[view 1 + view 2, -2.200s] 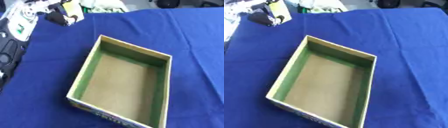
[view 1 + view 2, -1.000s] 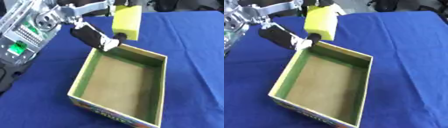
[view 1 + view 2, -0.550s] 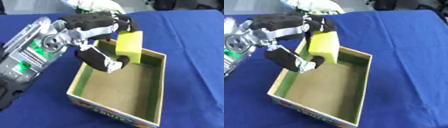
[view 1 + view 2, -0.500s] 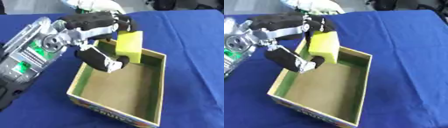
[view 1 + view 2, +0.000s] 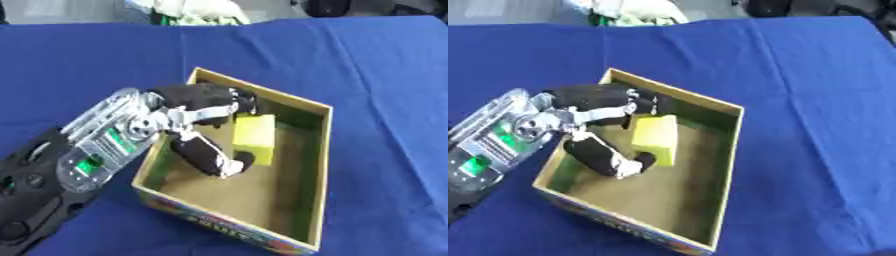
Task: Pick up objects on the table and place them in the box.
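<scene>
Left hand [image 5: 203,127] now above box [image 5: 325,145], gripping yellow block [image 5: 255,137], right half free

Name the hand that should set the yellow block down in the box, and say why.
Left. The left hand is already curled round the yellow block, holding it above the box. The right hand shows in neither view.
</scene>
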`<state>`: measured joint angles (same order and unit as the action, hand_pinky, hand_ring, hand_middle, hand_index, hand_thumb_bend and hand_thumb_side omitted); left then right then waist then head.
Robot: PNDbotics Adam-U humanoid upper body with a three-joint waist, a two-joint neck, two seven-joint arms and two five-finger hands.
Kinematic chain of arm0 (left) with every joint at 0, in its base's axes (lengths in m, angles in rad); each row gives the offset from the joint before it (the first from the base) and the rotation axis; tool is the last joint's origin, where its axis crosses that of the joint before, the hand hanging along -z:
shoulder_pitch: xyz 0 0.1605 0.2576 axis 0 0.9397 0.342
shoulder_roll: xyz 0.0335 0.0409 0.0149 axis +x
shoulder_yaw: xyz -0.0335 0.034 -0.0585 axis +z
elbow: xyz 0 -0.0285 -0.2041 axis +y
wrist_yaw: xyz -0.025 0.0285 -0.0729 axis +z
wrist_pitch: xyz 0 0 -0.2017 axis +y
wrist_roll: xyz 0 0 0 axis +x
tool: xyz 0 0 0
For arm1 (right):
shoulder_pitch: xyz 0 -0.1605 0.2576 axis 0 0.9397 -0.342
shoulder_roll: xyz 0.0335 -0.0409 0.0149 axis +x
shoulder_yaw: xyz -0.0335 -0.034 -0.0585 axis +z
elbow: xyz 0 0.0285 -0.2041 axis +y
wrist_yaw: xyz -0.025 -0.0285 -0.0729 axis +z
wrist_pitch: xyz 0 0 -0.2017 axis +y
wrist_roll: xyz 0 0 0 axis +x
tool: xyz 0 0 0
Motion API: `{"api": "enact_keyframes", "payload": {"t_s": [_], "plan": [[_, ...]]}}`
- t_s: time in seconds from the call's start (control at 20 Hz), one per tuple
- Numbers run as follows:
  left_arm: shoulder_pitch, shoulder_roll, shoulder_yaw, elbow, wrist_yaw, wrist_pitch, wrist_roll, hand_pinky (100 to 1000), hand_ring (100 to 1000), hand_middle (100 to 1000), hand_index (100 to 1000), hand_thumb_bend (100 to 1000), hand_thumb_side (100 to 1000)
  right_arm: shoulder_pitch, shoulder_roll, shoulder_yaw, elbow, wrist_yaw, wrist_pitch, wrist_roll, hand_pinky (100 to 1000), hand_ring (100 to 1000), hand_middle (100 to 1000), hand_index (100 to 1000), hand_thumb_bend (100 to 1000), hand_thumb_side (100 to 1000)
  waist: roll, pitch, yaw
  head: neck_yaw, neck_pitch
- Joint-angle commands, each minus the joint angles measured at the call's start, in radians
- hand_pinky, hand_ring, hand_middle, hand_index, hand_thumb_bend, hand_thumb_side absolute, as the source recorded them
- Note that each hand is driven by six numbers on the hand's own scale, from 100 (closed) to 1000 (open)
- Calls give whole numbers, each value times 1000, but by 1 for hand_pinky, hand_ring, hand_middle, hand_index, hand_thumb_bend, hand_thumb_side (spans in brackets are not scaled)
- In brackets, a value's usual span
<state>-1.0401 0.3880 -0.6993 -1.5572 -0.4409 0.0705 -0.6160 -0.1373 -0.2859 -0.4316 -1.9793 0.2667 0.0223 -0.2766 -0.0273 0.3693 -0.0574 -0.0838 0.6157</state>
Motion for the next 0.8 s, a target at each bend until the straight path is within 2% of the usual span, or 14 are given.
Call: {"api": "enact_keyframes", "payload": {"t_s": [0.05, 0.2, 0.35, 0.45, 0.5, 0.55, 0.6, 0.7, 0.75, 0.8], "plan": [[-5, -17, -6, 39, -32, -34, -6, 591, 751, 922, 773, 100, 331, -6, -10, -8, -21, -2, -1, 4, 589, 631, 551, 802, 100, 1000, -4, -17, -5, 3, 8], [6, -32, -9, 77, -53, -68, -20, 606, 762, 932, 784, 100, 316, -6, -8, -10, -21, -2, -1, 3, 589, 631, 551, 802, 100, 1000, -5, -16, -7, 3, 7], [7, -40, -8, 87, -73, -103, -49, 665, 802, 957, 839, 100, 411, -6, -6, -9, -21, -3, 0, 4, 589, 630, 550, 802, 100, 1000, -5, -16, -8, 4, 7], [5, -39, -6, 81, -104, -131, -69, 709, 836, 972, 883, 243, 433, -6, -5, -9, -21, -3, 0, 4, 589, 630, 550, 802, 100, 1000, -5, -16, -8, 4, 7], [5, -38, -4, 77, -124, -147, -77, 716, 841, 976, 890, 270, 443, -6, -5, -10, -21, -3, 0, 5, 589, 630, 550, 802, 100, 1000, -5, -16, -8, 4, 7], [5, -36, -3, 73, -146, -162, -84, 754, 872, 990, 924, 417, 494, -5, -4, -10, -21, -3, 0, 5, 588, 630, 550, 802, 100, 1000, -5, -16, -8, 4, 7], [4, -35, -1, 69, -170, -178, -91, 776, 890, 997, 942, 498, 534, -5, -4, -10, -21, -3, 1, 5, 589, 630, 550, 802, 100, 1000, -5, -16, -8, 3, 7], [3, -33, 9, 56, -213, -207, -93, 800, 906, 998, 952, 568, 592, -4, -3, -10, -21, -3, 1, 6, 588, 630, 549, 801, 100, 1000, -5, -17, -7, 2, 6], [1, -32, 17, 47, -227, -217, -88, 819, 915, 996, 963, 637, 652, -4, -3, -10, -21, -3, 1, 6, 588, 629, 549, 801, 100, 1000, -5, -18, -7, 2, 6], [-1, -30, 26, 35, -239, -225, -81, 819, 916, 994, 964, 657, 667, -4, -3, -10, -21, -3, 1, 7, 588, 629, 549, 801, 100, 1000, -5, -18, -6, 2, 5]]}}
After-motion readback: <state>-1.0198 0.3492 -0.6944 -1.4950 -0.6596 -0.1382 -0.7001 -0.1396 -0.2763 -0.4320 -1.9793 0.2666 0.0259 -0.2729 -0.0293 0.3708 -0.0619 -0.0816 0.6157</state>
